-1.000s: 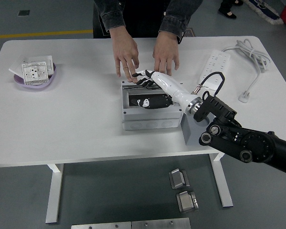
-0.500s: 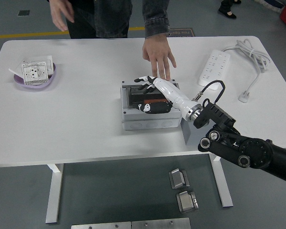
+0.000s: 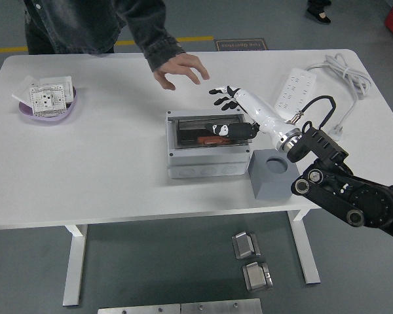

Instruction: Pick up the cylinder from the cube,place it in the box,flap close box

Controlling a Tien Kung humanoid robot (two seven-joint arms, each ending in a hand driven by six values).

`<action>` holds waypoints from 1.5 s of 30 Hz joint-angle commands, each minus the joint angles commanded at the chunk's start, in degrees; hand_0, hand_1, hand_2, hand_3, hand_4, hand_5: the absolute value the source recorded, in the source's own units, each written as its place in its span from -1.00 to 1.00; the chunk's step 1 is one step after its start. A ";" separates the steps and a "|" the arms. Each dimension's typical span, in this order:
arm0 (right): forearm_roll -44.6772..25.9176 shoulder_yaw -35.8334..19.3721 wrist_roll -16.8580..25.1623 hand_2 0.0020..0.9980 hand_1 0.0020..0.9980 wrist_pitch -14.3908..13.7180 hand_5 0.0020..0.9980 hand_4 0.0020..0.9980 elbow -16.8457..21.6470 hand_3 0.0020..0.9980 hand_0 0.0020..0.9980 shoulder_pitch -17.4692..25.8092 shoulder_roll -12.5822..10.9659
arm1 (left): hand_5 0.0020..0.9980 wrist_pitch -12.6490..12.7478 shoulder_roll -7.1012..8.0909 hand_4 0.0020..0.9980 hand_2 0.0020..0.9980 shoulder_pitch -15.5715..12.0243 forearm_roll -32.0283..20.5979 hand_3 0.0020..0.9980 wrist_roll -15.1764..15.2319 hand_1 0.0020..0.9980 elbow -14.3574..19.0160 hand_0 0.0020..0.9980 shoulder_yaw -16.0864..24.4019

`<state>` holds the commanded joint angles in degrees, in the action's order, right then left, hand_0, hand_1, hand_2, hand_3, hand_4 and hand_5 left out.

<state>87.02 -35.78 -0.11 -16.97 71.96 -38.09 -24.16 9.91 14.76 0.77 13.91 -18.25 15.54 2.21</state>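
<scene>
Robot's right hand (image 3: 232, 108), white w/ black fingers splayed and gripping nothing, hangs over the far right corner of the grey box (image 3: 208, 170) at table centre. Orange cylinder (image 3: 211, 139) lies inside the box, under its lid. Grey cube (image 3: 273, 175) sits just right of the box. A person's hand (image 3: 179, 69) hovers beyond the box, above the white table (image 3: 105, 170).

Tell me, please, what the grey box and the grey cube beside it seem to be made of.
The grey box looks like moulded plastic with a matte finish: light grey walls, rounded corners and round marks pressed into its front. The flap over its opening looks like dark, see-through plastic. The grey cube is darker and dull, with a round hole on top; it may be plastic or foam, which the view cannot settle.
</scene>
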 joint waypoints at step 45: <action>-38.43 -54.62 21.27 0.45 0.34 -5.48 -0.17 0.71 13.53 0.53 0.37 38.14 -1.80 | -0.32 0.26 1.25 0.23 0.16 1.64 2.09 0.30 0.48 0.34 0.24 0.37 2.92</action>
<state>48.58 -90.40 21.16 -22.44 85.48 0.04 -25.96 10.17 16.01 2.42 16.00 -17.78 15.79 5.13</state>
